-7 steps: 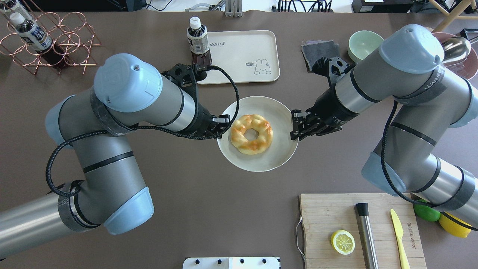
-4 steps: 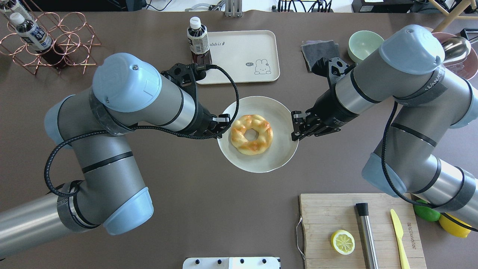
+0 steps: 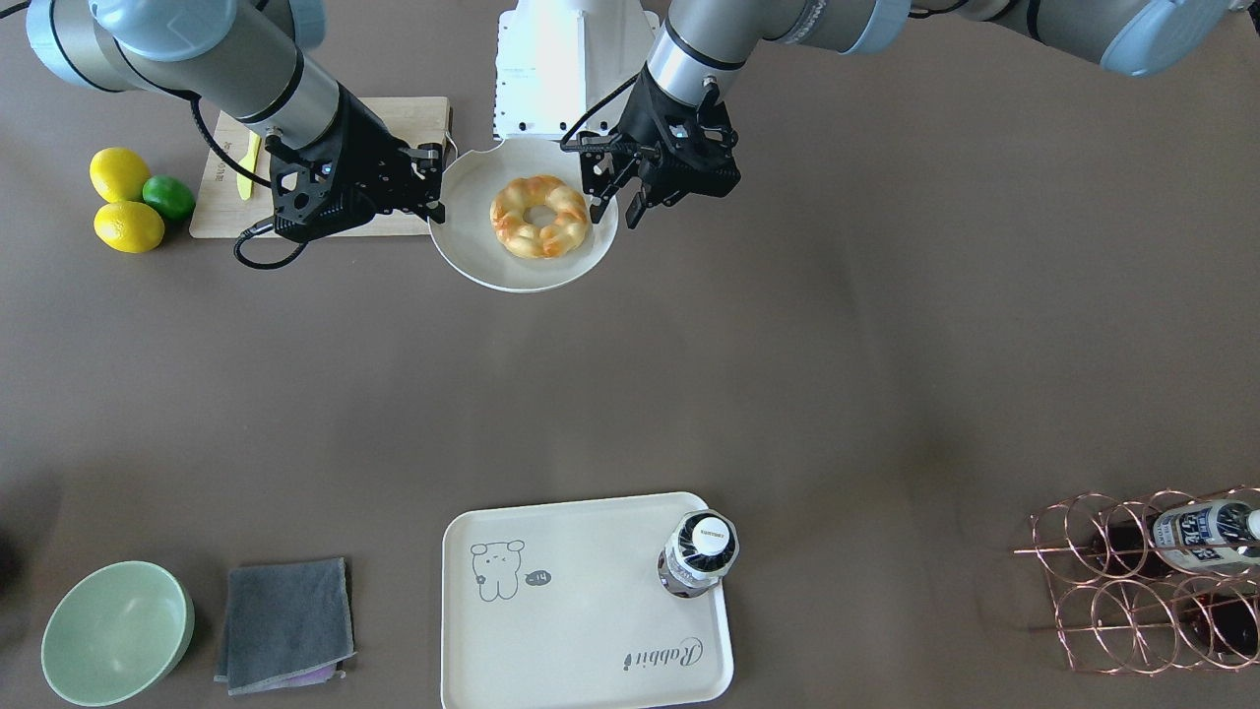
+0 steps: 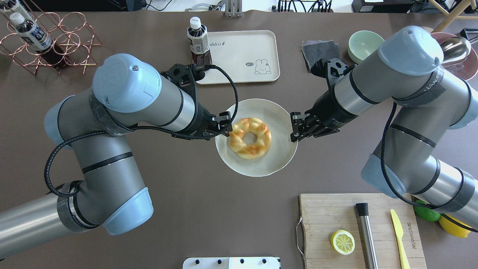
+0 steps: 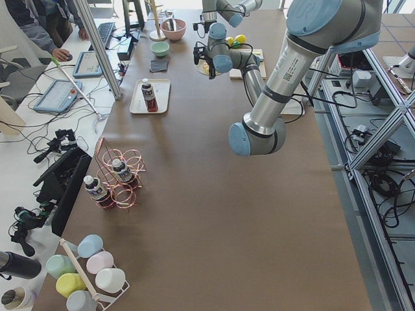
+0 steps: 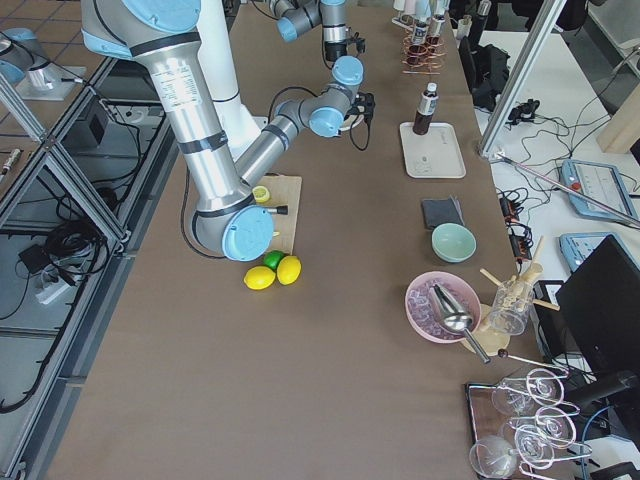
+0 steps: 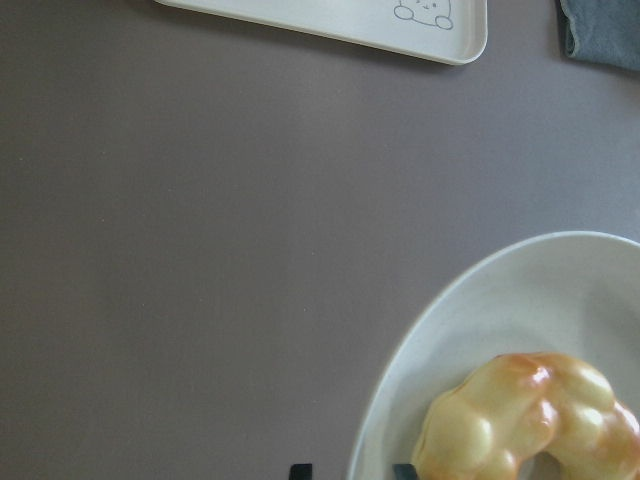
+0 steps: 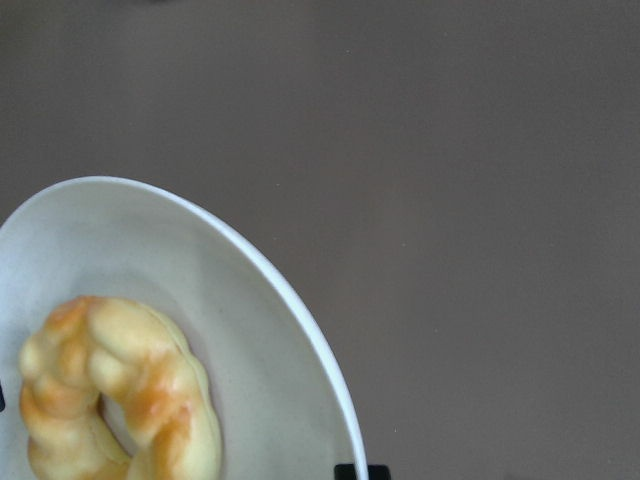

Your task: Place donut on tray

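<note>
The golden twisted donut (image 4: 261, 140) lies on a round white plate (image 4: 276, 149) at mid-table. It also shows in the front view (image 3: 566, 222) and in both wrist views (image 7: 530, 420) (image 8: 150, 380). My left gripper (image 4: 224, 127) is opening at the plate's left rim (image 7: 450, 330). My right gripper (image 4: 293, 130) is shut on the plate's right rim (image 8: 240, 330). The cream tray (image 4: 242, 48) with the bear drawing lies at the far side of the table, apart from the plate, and shows in the front view (image 3: 591, 611).
A dark bottle (image 4: 197, 41) stands on the tray's left corner. A grey cloth (image 4: 319, 50) and a green bowl (image 4: 364, 44) lie right of the tray. A wooden cutting board (image 4: 336, 216) with a lemon slice (image 4: 343, 242) is near right. A copper rack (image 4: 56, 41) is far left.
The plate with the donut has shifted slightly toward the robot and to the left. Both grippers have stayed in place, still on its rim.
</note>
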